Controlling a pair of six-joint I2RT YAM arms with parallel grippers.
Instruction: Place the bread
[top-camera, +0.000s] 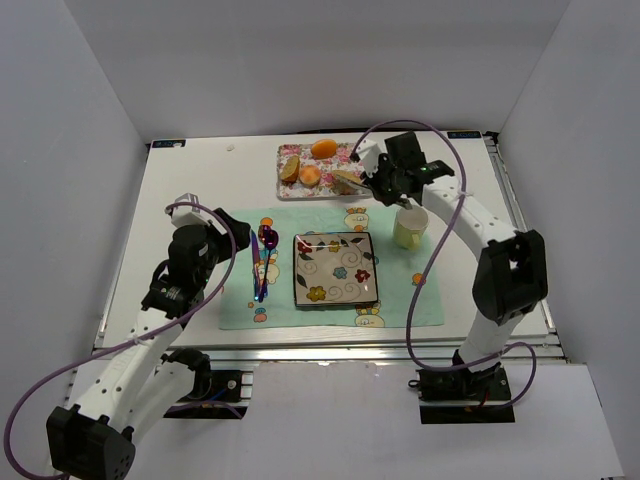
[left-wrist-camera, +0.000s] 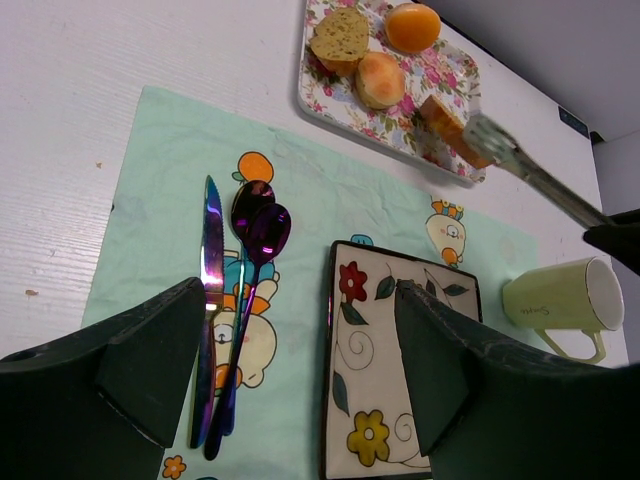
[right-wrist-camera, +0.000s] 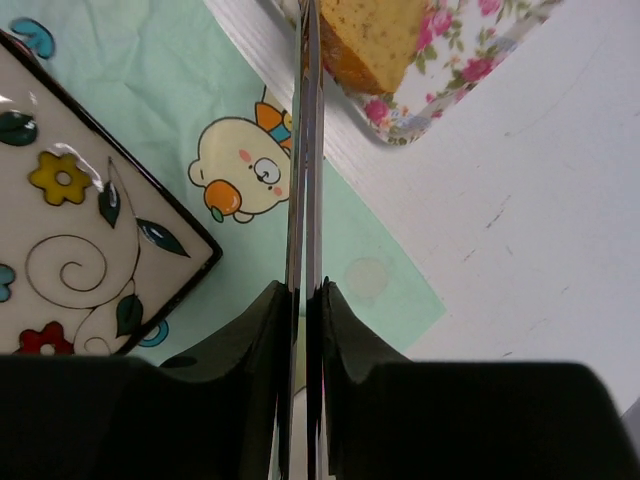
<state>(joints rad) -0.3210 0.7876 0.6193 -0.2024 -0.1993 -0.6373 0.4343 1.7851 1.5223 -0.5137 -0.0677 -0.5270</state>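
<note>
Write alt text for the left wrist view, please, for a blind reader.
The open left gripper hovers over a mint placemat with purple cutlery and an empty square plate. A floral tray holds the bread, a roll, an orange ball and a wedge, which tongs reach toward; a mug sits right.

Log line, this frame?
right end effector: shut on silver metal tongs, tips at floral tray | flat golden-tan bread slice: on tray, ungripped | left end effector: open
</note>
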